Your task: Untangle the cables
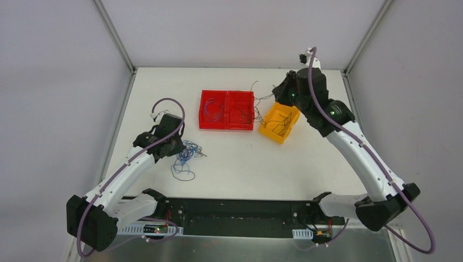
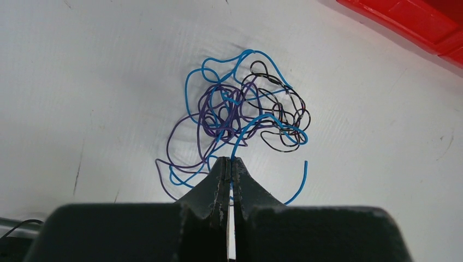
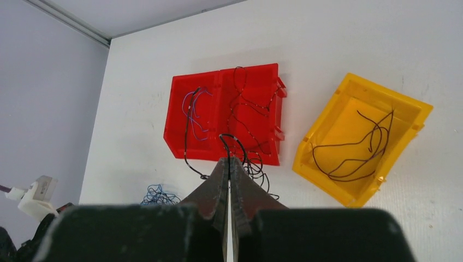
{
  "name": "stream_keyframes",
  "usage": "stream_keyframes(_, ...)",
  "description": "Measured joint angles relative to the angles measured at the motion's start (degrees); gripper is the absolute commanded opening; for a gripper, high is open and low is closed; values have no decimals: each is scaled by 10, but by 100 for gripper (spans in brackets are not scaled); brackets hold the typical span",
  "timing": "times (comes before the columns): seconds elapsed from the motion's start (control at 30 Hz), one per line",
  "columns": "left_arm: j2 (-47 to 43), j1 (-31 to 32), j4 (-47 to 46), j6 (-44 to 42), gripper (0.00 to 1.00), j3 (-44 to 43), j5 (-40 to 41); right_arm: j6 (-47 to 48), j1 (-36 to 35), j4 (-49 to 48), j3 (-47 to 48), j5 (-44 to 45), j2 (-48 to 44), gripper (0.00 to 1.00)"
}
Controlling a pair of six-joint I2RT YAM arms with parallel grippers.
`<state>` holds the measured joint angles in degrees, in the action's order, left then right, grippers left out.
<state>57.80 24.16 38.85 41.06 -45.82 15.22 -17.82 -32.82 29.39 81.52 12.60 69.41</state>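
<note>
The left gripper (image 2: 229,162) had its jaws pressed together on a blue strand (image 2: 244,131) at the near edge of the knotted bundle of thin blue, purple and black cables (image 2: 240,112), which lay on the white tabletop (image 1: 245,164) in front of the left arm, well apart from the bins. The right gripper (image 3: 229,160), raised over the far side of the table, had its jaws closed on a thin black wire (image 3: 239,141) that looped from its tips and trailed toward the red two-compartment plastic bin (image 3: 256,71). That bin held a few more thin wires, and dark wires (image 3: 355,153) lay coiled in the yellow plastic bin (image 3: 390,93) just beside it.
</note>
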Motion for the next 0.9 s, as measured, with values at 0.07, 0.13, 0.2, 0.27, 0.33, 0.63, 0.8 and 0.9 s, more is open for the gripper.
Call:
stream_keyframes(0.07, -1, 0, 0, -1, 0, 0, 0, 2, 0, -12, 22, 0, 35, 0)
stream_keyframes(0.13, -3, 0, 0, -2, 0, 0, -1, 5, 0, -23, 39, 2, 70, 0)
stream_keyframes(0.2, -9, 0, 0, -2, 0, 0, -2, 8, 0, -35, 55, 3, 106, 0)
stream_keyframes(0.27, -16, 0, 0, -3, 0, 0, -2, 10, 0, -50, 66, 5, 143, 0)
stream_keyframes(0.33, -22, 0, 0, -4, 0, 0, -2, 15, 0, -65, 70, 9, 175, 0)
stream_keyframes(0.63, -24, 0, 0, -6, 0, 0, -13, 40, -2, -102, 90, 23, 356, 0)
stream_keyframes(0.8, -24, 0, 0, -6, 0, 0, -15, 60, -11, -73, 155, 30, 472, 0)
stream_keyframes(0.9, -24, 0, 0, -6, 0, 0, -16, 76, -20, -45, 181, 35, 516, 0)
